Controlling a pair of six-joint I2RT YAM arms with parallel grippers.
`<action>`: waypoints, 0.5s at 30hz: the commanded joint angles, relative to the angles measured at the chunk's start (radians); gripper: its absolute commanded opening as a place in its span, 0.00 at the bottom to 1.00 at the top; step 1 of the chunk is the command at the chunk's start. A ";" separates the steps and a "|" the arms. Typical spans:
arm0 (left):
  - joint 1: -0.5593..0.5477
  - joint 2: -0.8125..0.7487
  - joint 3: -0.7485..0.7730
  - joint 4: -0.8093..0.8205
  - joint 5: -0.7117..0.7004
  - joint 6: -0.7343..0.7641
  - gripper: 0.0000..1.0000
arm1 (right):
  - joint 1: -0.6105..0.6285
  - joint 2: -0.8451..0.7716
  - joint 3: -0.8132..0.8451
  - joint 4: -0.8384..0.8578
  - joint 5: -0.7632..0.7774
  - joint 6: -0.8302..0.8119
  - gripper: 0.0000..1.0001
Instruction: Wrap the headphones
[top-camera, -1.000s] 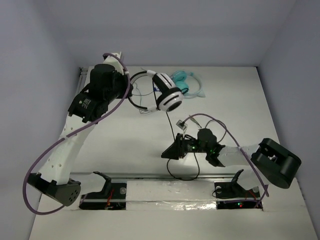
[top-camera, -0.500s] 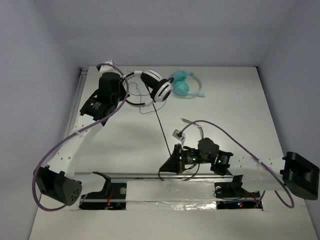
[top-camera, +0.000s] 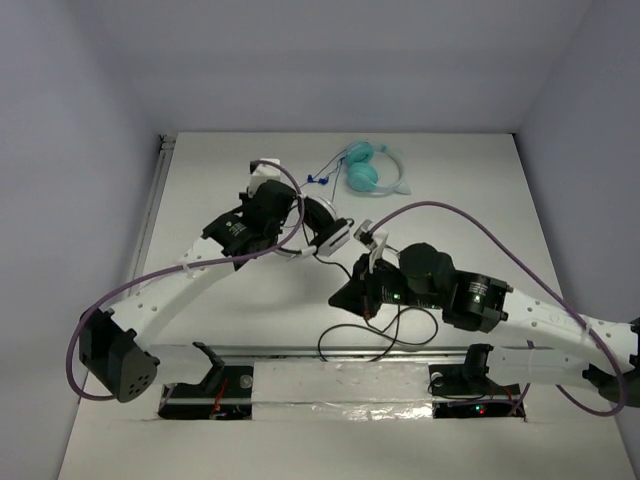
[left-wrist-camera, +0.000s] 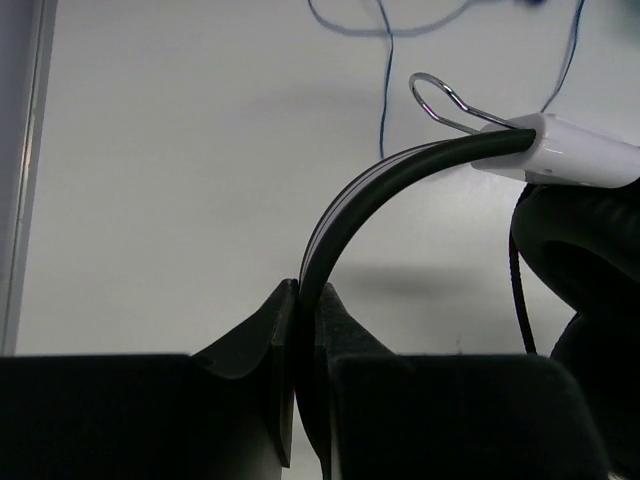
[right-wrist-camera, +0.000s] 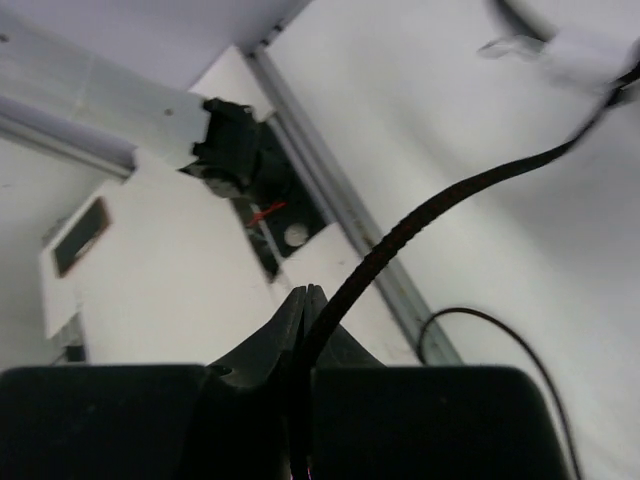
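The headphones (top-camera: 330, 230) hang above the table's middle, black-and-white headband and white earcups with black pads. My left gripper (top-camera: 293, 230) is shut on the headband (left-wrist-camera: 365, 195), which curves up from between the jaws (left-wrist-camera: 305, 300) to a white slider (left-wrist-camera: 580, 155) above a black ear pad (left-wrist-camera: 590, 270). My right gripper (top-camera: 346, 296) is just below and right of the earcups, shut on the thin dark cable (right-wrist-camera: 430, 215), which rises from its jaws (right-wrist-camera: 308, 298) toward the headphones. A slack loop of cable (right-wrist-camera: 500, 325) lies on the table near the front rail.
The smaller teal headphones (top-camera: 368, 170) lie at the back centre, their thin blue cable (left-wrist-camera: 385, 60) trailing toward the left gripper. A metal rail (top-camera: 330, 352) runs along the near edge. A black mount (right-wrist-camera: 240, 150) sits by that rail.
My left gripper has carried the headphones from the back left toward the table's middle. My right gripper has shut on the cable and risen.
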 joint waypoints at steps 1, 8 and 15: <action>-0.057 -0.079 -0.051 -0.032 -0.035 0.021 0.00 | 0.009 0.017 0.114 -0.206 0.200 -0.131 0.00; -0.201 -0.137 -0.131 -0.093 0.099 0.051 0.00 | 0.009 0.118 0.263 -0.330 0.384 -0.217 0.00; -0.248 -0.212 -0.180 -0.053 0.270 0.074 0.00 | 0.009 0.221 0.349 -0.409 0.587 -0.311 0.00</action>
